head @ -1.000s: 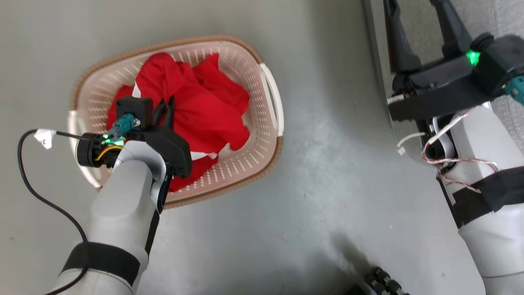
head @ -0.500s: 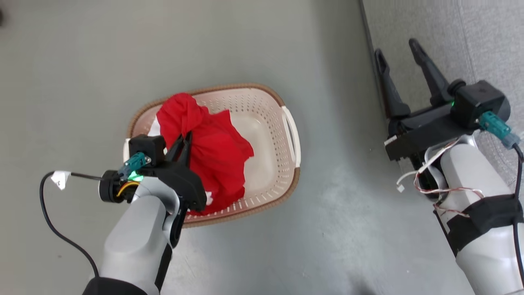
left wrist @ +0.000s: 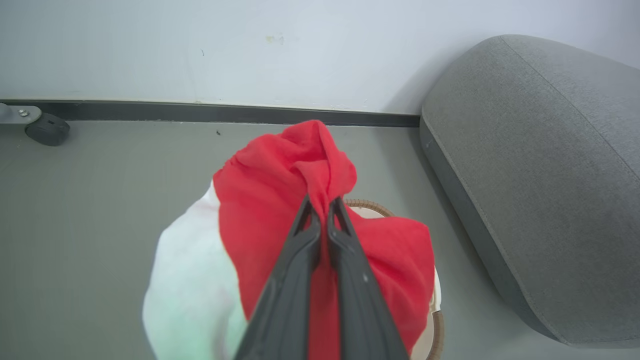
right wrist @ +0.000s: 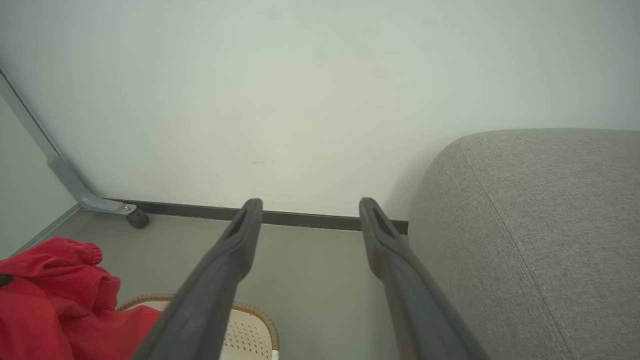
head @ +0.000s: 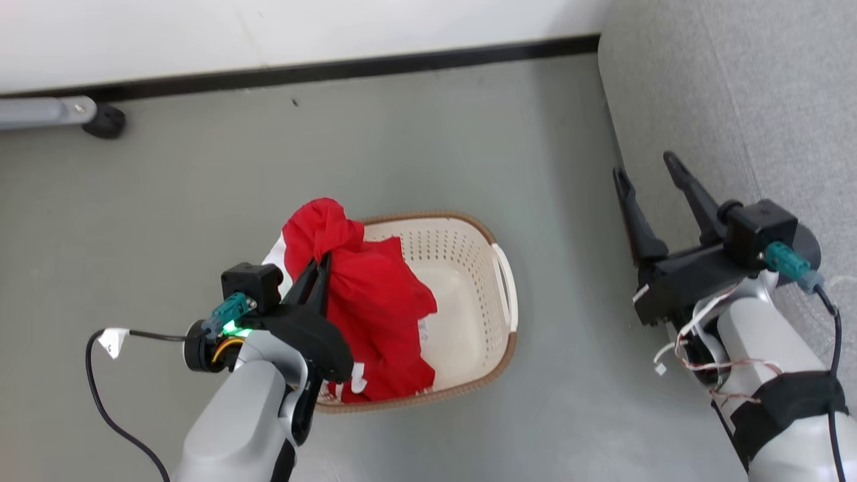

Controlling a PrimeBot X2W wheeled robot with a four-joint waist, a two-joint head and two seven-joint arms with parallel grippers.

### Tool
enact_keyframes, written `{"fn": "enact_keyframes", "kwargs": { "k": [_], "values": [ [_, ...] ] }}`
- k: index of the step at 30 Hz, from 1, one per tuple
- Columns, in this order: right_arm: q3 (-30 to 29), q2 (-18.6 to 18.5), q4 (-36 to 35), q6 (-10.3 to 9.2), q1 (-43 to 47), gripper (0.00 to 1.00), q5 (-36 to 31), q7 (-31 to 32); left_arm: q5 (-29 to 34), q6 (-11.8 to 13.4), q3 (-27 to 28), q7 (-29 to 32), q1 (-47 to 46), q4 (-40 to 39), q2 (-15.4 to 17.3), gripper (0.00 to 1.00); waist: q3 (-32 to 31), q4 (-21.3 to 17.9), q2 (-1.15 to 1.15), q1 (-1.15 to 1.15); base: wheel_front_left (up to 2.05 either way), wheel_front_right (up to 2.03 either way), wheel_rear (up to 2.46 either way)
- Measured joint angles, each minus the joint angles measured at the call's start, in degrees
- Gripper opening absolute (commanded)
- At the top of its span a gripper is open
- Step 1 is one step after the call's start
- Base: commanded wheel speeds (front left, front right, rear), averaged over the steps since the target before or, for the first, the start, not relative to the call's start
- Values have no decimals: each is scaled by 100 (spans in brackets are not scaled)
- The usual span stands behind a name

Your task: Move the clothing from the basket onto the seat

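Observation:
My left gripper (head: 323, 261) is shut on a bunch of red clothing (head: 371, 308) with white trim, which hangs lifted over the cream perforated basket (head: 499, 301) on the floor. In the left wrist view the shut fingers (left wrist: 320, 215) pinch the red clothing (left wrist: 280, 195), a white part sagging at its lower left. The basket's right half shows bare. My right gripper (head: 644, 171) stands open and empty at the left edge of the grey seat (head: 736, 87). In the right wrist view the red clothing (right wrist: 50, 300) and the basket's brown rim (right wrist: 260, 315) lie low left, the seat (right wrist: 540, 225) on the right.
A white wall with a dark baseboard (head: 335, 70) runs along the far side. A grey metal leg with a black caster (head: 104, 122) stands at the far left. Grey floor (head: 569, 375) separates the basket from the seat.
The head camera has risen and tilted, bringing the wall into view. My left gripper has lifted the red clothing up out of the basket, baring the basket's right half.

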Motion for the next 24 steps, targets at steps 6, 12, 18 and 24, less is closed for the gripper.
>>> {"fn": "enact_keyframes", "kwargs": {
  "k": [6, 12, 18, 24],
  "values": [
    [67, 34, 169, 7, 372, 100, 0, 0, -20, 1, -18, 0, 283, -313, -1, 0, -497, 138, 0, 0, 0, 0, 0],
    [81, 54, 178, 33, 594, 100, 0, 1, 18, 3, 57, 0, 416, -744, 0, 0, -895, 270, 0, 0, 0, 0, 0],
    [94, 82, 166, 49, 632, 100, -1, 1, 172, 2, 146, -2, 415, -1322, 0, 0, -1099, 381, 0, 1, 0, 0, 0],
    [93, 83, 167, 49, 662, 100, -1, 1, 371, 2, 189, -2, 411, -1800, 25, 0, -1181, 420, 0, 2, 0, 0, 0]
  ]
}}
